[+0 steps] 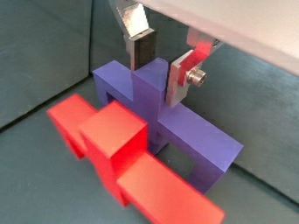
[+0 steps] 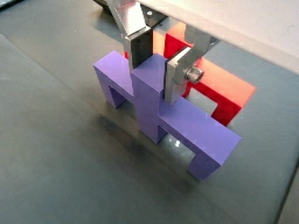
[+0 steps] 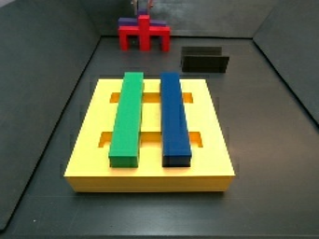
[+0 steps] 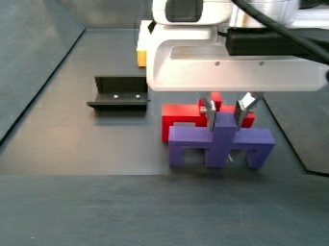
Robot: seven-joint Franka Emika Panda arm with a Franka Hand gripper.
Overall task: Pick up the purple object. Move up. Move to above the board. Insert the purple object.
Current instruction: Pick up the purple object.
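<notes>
The purple object [image 1: 193, 136] [image 2: 198, 140] stands on the dark floor, a cross-shaped block with a raised central bar. In both wrist views my gripper [image 1: 160, 81] [image 2: 156, 77] straddles that bar, one silver finger pressed against each side, shut on it. A side view shows the gripper [image 4: 225, 110] hanging from the white arm over the purple object [image 4: 213, 144]. The board [image 3: 88, 154] is a thick yellow slab in the foreground of a side view. There the purple object [image 3: 130, 22] peeks out at the far back, and the gripper's fingers show at the top edge.
A similar red block [image 1: 111, 131] [image 2: 228, 87] [image 4: 180, 117] [image 3: 145, 33] stands close to the purple one. A green bar [image 3: 126, 117] and a blue bar [image 3: 174, 117] lie across the board's slots. The dark fixture [image 3: 206, 61] [image 4: 115, 93] stands between board and blocks.
</notes>
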